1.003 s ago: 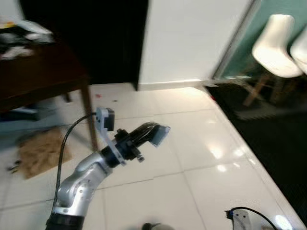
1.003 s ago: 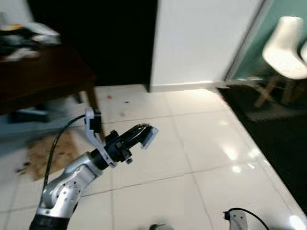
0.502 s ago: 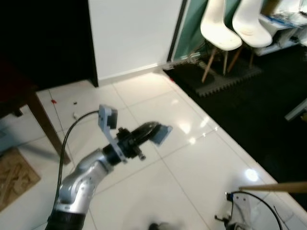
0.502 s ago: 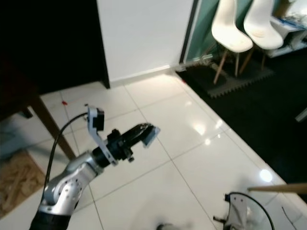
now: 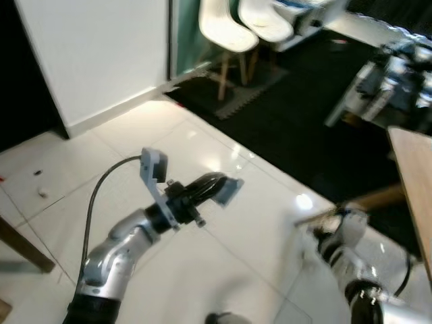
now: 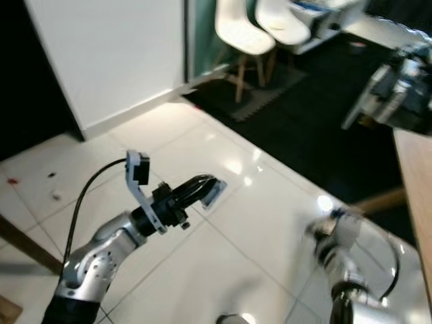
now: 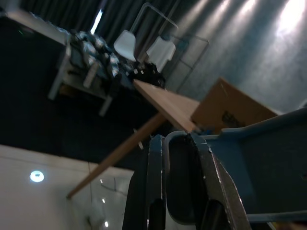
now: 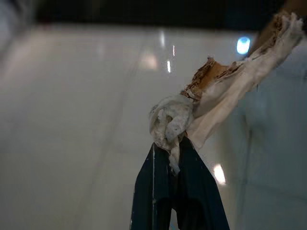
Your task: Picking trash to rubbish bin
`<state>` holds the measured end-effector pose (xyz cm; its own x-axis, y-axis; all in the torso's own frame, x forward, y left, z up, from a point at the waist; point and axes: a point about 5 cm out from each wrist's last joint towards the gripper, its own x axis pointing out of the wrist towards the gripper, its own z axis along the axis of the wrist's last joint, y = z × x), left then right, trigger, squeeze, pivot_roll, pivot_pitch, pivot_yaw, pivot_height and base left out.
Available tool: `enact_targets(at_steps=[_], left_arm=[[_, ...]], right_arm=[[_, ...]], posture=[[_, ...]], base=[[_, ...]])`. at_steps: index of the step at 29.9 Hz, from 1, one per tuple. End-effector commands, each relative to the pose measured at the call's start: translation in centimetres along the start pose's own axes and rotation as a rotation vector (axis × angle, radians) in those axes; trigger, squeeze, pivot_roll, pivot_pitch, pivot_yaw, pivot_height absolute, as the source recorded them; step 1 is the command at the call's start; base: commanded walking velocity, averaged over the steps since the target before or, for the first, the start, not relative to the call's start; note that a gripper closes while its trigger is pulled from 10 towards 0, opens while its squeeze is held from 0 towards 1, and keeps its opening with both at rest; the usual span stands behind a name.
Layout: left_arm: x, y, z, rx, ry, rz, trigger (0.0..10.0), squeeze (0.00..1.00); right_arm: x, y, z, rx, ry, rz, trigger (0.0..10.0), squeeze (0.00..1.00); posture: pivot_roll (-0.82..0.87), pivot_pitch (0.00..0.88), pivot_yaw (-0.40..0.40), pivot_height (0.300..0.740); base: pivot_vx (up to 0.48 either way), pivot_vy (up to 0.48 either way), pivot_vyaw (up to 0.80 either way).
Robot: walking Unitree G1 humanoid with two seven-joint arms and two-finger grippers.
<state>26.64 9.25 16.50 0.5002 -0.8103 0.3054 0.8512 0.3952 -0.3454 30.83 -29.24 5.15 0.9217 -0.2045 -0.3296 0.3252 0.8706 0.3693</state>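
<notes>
Left gripper (image 5: 219, 189) is clenched on a blue-grey plastic bin over white floor tiles (image 5: 121, 142); right gripper (image 8: 175, 158) pinches crumpled paper trash (image 8: 216, 96) at its fingertips.

Left gripper (image 5: 214, 190) is out front over the tiled floor (image 5: 121, 155), clamped on an open plastic bin. Right gripper (image 8: 175, 158), low on the right, pinches crumpled paper trash (image 8: 211, 103). Chairs (image 5: 246, 27) stand ahead beyond the tiles, a wooden table (image 5: 415, 175) at far right.
</notes>
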Motion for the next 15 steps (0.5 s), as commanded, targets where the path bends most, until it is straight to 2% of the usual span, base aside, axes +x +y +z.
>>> enact_targets(at_steps=[1,2,3,5,9,10,11,12,14,15], left_arm=[[0.1,0.0,0.0,0.01,-0.005,0.01,10.0,0.0],[0.1,0.0,0.0,0.01,-0.005,0.01,10.0,0.0],[0.1,0.1,0.1,0.013,-0.012,0.016,10.0,0.0],[0.1,0.1,0.1,0.013,-0.012,0.016,10.0,0.0],[-0.1,1.0,1.5,0.049,-0.062,0.069,10.0,0.0],[-0.1,1.0,1.5,0.049,-0.062,0.069,10.0,0.0],[-0.2,1.1,1.9,0.062,-0.074,0.082,10.0,0.0],[-0.2,1.1,1.9,0.062,-0.074,0.082,10.0,0.0],[-0.2,1.4,2.5,0.08,-0.092,0.1,10.0,0.0],[-0.2,1.4,2.5,0.08,-0.092,0.1,10.0,0.0]], right_arm=[[0.3,0.0,2.9,0.102,-0.118,0.064,10.0,0.0],[0.3,0.0,2.9,0.102,-0.118,0.064,10.0,0.0],[0.4,0.5,4.1,0.13,-0.16,0.112,10.0,0.0],[0.4,0.5,4.1,0.13,-0.16,0.112,10.0,0.0],[0.2,4.4,9.1,0.245,-0.353,0.545,10.0,0.0],[0.2,4.4,9.1,0.245,-0.353,0.545,10.0,0.0],[-0.2,5.1,9.9,0.258,-0.387,0.626,10.0,0.0],[-0.2,5.1,9.9,0.258,-0.387,0.626,10.0,0.0],[-0.7,5.8,10.8,0.298,-0.435,0.727,10.0,0.0],[-0.7,5.8,10.8,0.298,-0.435,0.727,10.0,0.0]], posture=[[0.09,0.103,-0.061,0.74],[0.09,0.103,-0.061,0.74],[0.09,0.103,-0.061,0.74],[0.09,0.103,-0.061,0.74],[0.09,0.111,-0.065,0.74],[0.09,0.111,-0.065,0.74],[0.09,0.117,-0.064,0.74],[0.09,0.117,-0.064,0.74],[0.09,0.118,-0.062,0.74],[0.09,0.118,-0.062,0.74]], base=[[0.0,0.0,-0.8],[0.0,0.0,-0.8],[0.0,0.0,-0.8],[0.0,0.0,-0.8],[0.0,0.0,-0.8],[0.0,0.0,-0.8],[0.0,0.0,-0.8],[0.0,0.0,-0.8],[0.0,0.0,-0.8],[0.0,0.0,-0.8]])
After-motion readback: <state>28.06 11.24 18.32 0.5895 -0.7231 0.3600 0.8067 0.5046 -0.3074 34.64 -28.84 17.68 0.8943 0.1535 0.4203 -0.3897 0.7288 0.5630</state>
